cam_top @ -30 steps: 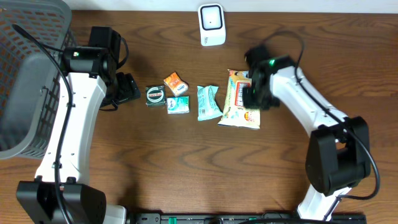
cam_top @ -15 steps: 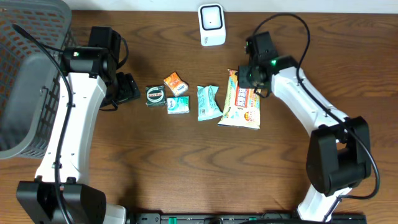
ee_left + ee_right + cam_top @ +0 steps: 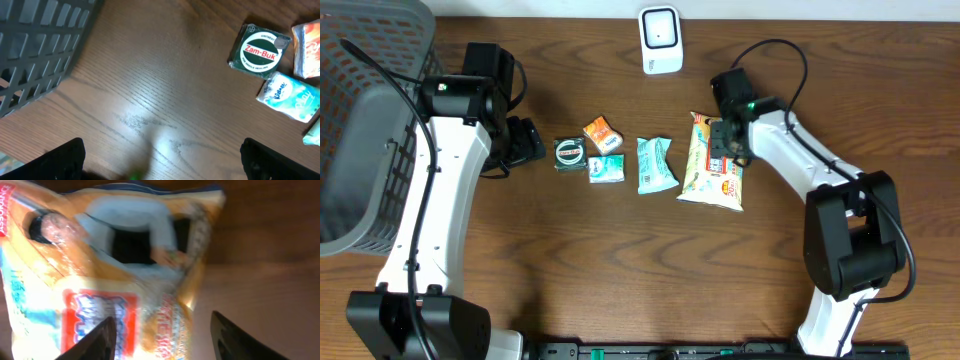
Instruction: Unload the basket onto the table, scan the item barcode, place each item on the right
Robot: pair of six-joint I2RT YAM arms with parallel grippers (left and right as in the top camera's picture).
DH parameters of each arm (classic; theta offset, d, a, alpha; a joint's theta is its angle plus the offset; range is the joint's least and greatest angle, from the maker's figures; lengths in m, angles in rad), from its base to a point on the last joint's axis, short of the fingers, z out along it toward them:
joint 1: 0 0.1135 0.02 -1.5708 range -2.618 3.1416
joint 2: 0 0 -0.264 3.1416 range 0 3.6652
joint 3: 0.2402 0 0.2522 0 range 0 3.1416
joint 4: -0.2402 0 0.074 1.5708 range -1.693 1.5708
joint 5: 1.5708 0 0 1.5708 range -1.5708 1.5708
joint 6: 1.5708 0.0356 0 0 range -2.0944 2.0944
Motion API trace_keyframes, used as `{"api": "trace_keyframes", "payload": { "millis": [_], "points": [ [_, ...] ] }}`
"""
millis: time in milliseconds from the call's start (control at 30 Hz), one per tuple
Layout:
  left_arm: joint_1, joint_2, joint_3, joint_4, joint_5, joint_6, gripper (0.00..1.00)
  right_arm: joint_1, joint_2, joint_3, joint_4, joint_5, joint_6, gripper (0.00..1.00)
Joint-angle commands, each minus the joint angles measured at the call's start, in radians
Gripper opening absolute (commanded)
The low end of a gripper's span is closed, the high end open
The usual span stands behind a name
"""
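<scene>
Release is the news here: over the last second your right gripper [image 3: 162, 330] has gone from nearly closed to well parted. It has also moved a little, still over the upper right part of the snack bag [image 3: 712, 165], right of centre in the overhead frame. The bag has shifted a little to the right and turned slightly. In the right wrist view the two fingers stand apart with the bag's crinkled end lying below them, and nothing is clamped. So the bag looks set down flat on the table [image 3: 620, 280], printed face up. No barcode shows in any view.

By my reading the scan is not in hand. The scanner [image 3: 660, 40] sits at top centre, well apart from the bag, so you would have to grip again before presenting a code.

Your left gripper [image 3: 161, 150] is spread wide and empty over bare wood, at the left of the overhead frame beside the basket [image 3: 360, 120].

The bag's left edge lies just beside the teal pouch [image 3: 655, 165], with only a thin strip of wood between, so approach from the top or the right. Open wood fills the lower half of the frame and the stretch between bag and scanner.
</scene>
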Motion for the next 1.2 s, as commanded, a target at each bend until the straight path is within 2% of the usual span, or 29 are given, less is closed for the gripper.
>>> {"api": "trace_keyframes", "payload": {
  "millis": [0,200,300,467,667,800,1000,1167],
  "points": [
    [0.003,0.006,-0.002,-0.004,-0.009,-0.008,0.98,-0.002,-0.068,0.110,-0.085,-0.042,-0.004,0.57],
    [0.003,0.006,-0.002,-0.004,-0.009,-0.008,0.97,0.047,-0.089,0.122,-0.211,-0.195,-0.004,0.58],
    [0.003,0.006,-0.002,-0.004,-0.009,-0.008,0.98,0.082,-0.089,0.063,-0.213,-0.193,-0.004,0.67],
    [0.003,0.006,-0.002,-0.004,-0.009,-0.008,0.98,0.118,-0.087,-0.099,-0.107,-0.146,0.019,0.73],
    [0.003,0.006,-0.002,-0.004,-0.009,-0.008,0.98,0.111,-0.087,-0.245,-0.028,-0.103,0.075,0.73],
    [0.003,0.006,-0.002,-0.004,-0.009,-0.009,0.98,0.098,-0.097,-0.219,-0.098,-0.066,0.074,0.75],
    [0.003,0.006,-0.002,-0.004,-0.009,-0.008,0.98,0.091,-0.168,-0.053,-0.237,-0.064,0.062,0.83],
    [0.003,0.006,-0.002,-0.004,-0.009,-0.008,0.98,0.117,-0.217,0.034,-0.178,-0.067,-0.018,0.84]
  ]
}}
